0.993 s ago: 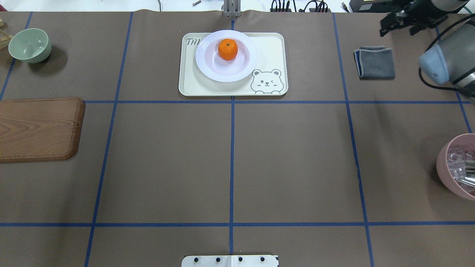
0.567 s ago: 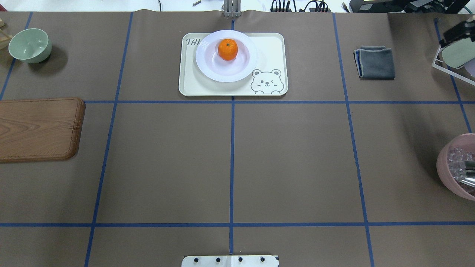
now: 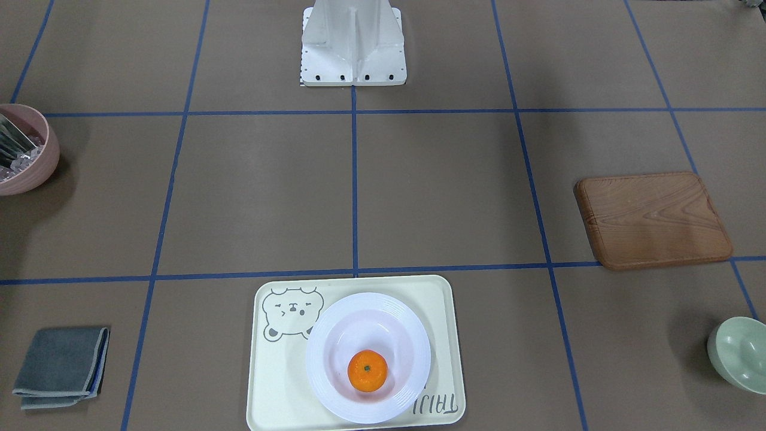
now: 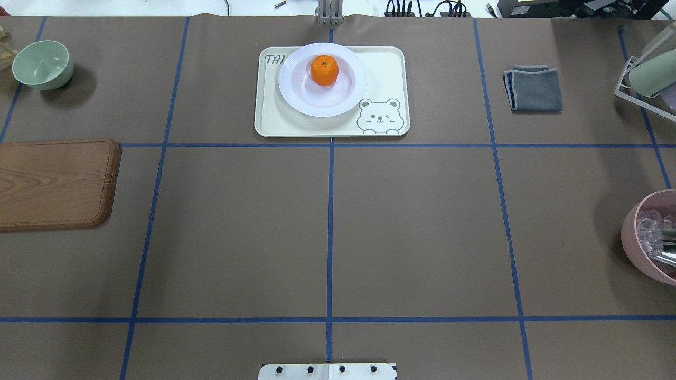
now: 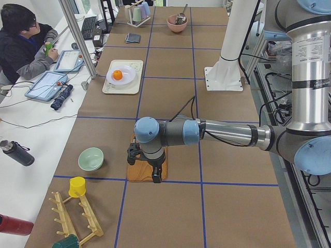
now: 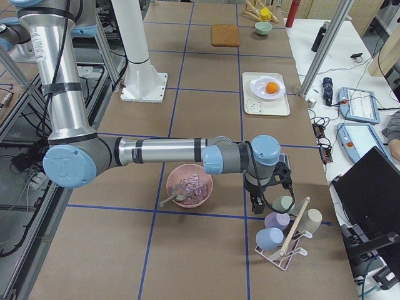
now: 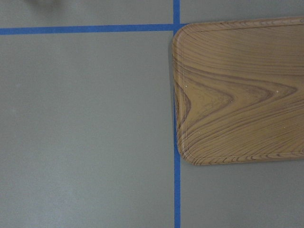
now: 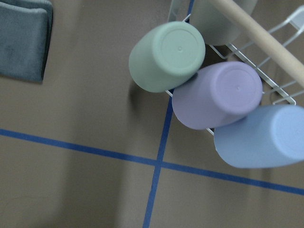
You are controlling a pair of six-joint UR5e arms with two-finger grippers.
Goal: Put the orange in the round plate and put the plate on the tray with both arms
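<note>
While the tray [image 4: 269, 117] is set at the far middle of the table, the round plate [image 4: 302, 103] is laid on it and the orange [image 4: 324, 70] is seated in the plate's hollow.

Left gripper [image 5: 156, 177]: hung over the wooden board [image 4: 53, 182], well apart from the tray; its fingers are parted.

Right gripper [image 6: 257, 205]: hung just beside the cup rack [image 6: 281, 247], near the pink bowl [image 6: 187, 167]; it is likewise open, holding nothing.
</note>
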